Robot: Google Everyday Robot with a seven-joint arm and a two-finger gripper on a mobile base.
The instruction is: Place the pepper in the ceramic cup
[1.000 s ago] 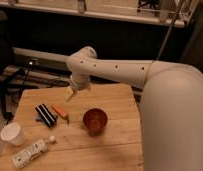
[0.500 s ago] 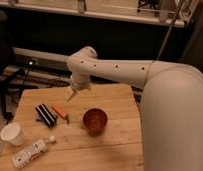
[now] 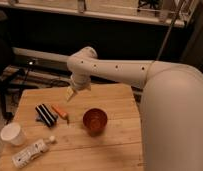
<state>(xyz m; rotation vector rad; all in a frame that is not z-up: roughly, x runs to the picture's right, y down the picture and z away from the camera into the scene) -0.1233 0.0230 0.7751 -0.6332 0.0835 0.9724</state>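
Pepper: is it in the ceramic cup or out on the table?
Out. The pepper lies on the table beside the black block, apart from the ceramic cup; the gripper hangs nearby.

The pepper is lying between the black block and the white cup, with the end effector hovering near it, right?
No. The camera view shows the pepper lying between the black block and the reddish-brown bowl; the white cup stands apart near the table's left edge. The end effector does hover near the pepper.
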